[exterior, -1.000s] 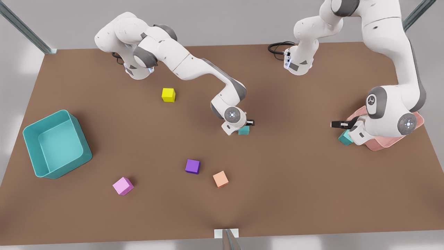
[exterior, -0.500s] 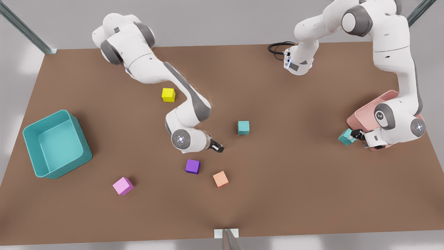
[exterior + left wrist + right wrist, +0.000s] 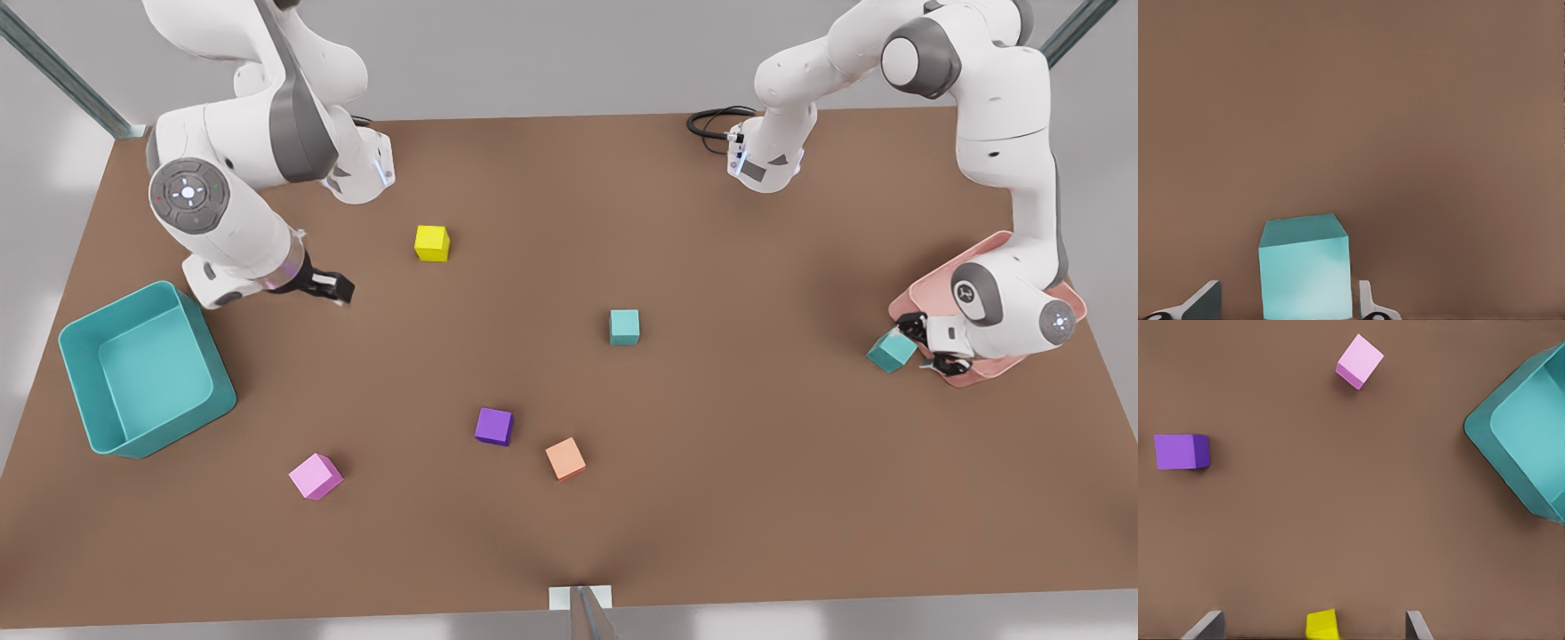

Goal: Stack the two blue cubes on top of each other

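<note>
Pink cube: nearest the camera, towards the front view's left.
Orange cube: near the front edge, beside the purple cube.
Teal bin: at the front view's left edge of the desk.
Second teal cube: on the desk at the front view's right, just beside the pink tray.
Left end effector: low at that cube, fingers spread either side of it, not clenched.
First teal cube: alone mid-desk, well apart from the other.
Right end effector: raised above the desk near the bin, released, holding nothing.
Yellow cube: farthest back.
</note>
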`<action>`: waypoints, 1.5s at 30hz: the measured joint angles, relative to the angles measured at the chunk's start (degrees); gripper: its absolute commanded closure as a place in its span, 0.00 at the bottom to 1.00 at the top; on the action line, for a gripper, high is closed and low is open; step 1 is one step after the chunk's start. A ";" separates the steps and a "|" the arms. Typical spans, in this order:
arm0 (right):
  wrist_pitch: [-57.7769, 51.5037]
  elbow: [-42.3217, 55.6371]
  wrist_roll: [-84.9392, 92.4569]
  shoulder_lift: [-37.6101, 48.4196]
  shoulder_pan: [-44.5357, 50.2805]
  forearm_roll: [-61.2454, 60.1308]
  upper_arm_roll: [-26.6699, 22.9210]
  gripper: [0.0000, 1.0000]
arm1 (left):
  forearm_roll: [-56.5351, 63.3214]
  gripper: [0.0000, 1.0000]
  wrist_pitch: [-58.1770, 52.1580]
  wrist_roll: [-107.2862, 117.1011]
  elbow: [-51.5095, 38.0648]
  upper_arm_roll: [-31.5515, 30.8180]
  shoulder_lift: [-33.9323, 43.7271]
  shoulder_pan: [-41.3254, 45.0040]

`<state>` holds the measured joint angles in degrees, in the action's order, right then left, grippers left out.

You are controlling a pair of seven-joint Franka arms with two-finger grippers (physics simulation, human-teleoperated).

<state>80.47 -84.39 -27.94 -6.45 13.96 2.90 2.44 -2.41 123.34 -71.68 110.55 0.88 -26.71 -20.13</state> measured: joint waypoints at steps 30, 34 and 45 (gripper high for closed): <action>-0.94 -1.83 24.84 -0.85 -0.15 0.74 -0.42 0.00 | -0.15 0.00 1.03 5.79 1.54 -0.17 -3.04 0.03; -0.93 -1.81 26.18 -0.98 -0.15 0.79 -0.49 0.00 | -0.15 0.01 1.13 6.35 2.03 -0.17 -3.40 0.47; -0.91 -1.70 28.74 -1.25 -0.17 1.47 -0.68 0.00 | 3.29 0.61 3.12 12.28 1.94 -0.77 1.75 4.40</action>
<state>79.56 -86.08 0.81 -7.70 13.79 4.38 1.76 0.88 126.45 -59.39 112.49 0.11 -24.96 -15.73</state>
